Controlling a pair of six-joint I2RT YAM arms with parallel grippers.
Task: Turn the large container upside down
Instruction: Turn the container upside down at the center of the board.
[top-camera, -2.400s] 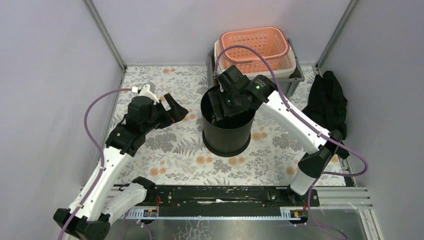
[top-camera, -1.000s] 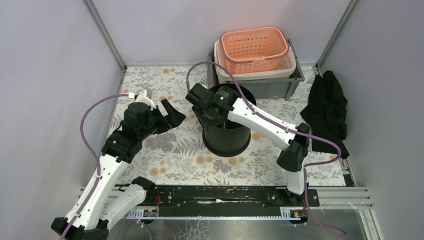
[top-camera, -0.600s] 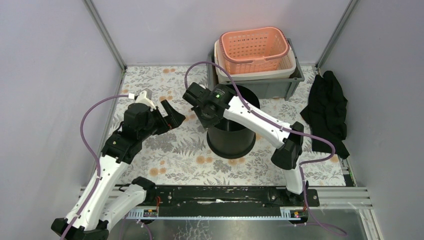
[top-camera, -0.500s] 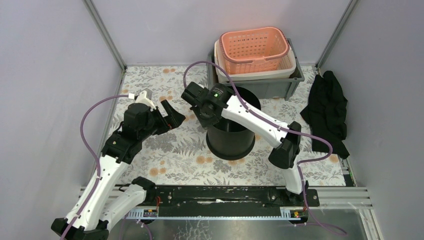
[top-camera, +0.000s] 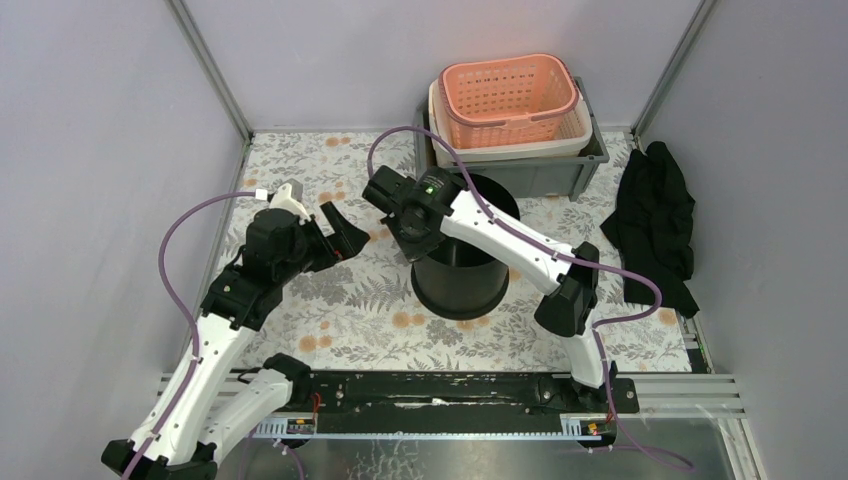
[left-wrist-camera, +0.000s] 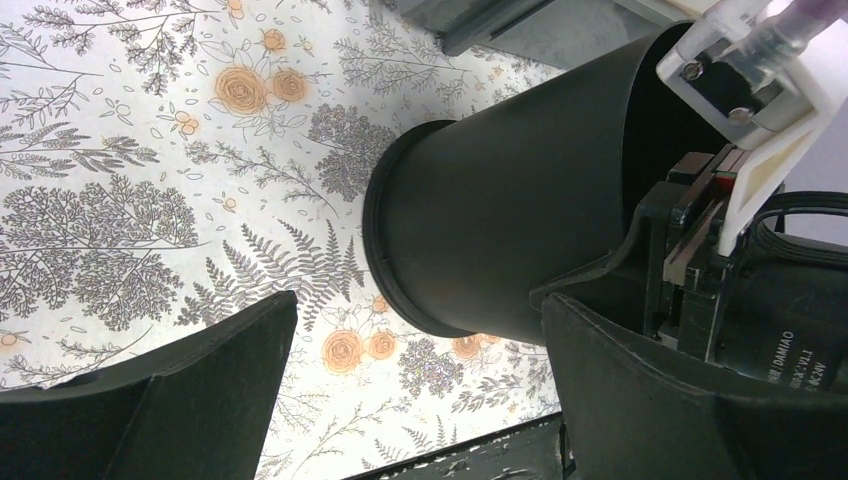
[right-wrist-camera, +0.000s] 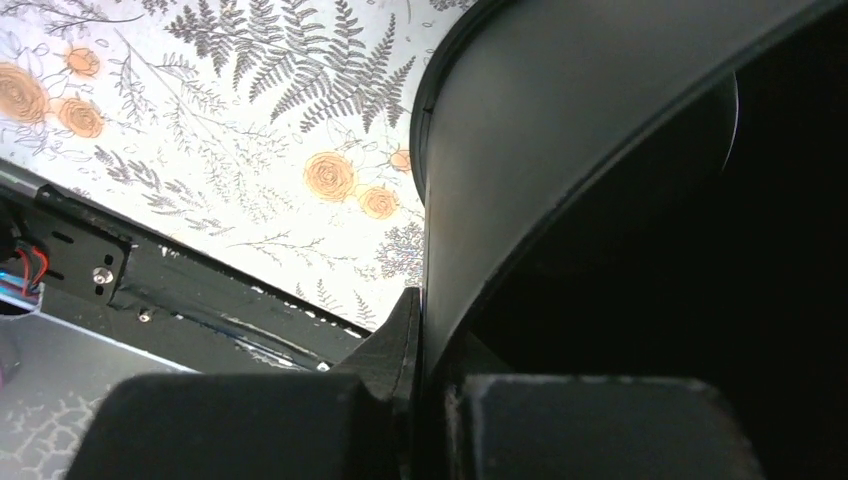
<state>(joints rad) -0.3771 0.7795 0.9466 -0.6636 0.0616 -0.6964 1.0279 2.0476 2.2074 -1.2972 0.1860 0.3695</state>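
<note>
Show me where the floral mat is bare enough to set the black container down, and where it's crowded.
Bare: the near strip of mat between the black container and the base rail, and the far-left corner behind the open left gripper. Crowded: the far right, where the grey crate and black cloth hem the container.

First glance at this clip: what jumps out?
The large black container stands upright in the middle of the floral table, and the right gripper is shut on the left side of its rim. The left gripper hangs open just left of the container, apart from it. At the far edge an orange basket sits stacked in a grey crate.
</note>
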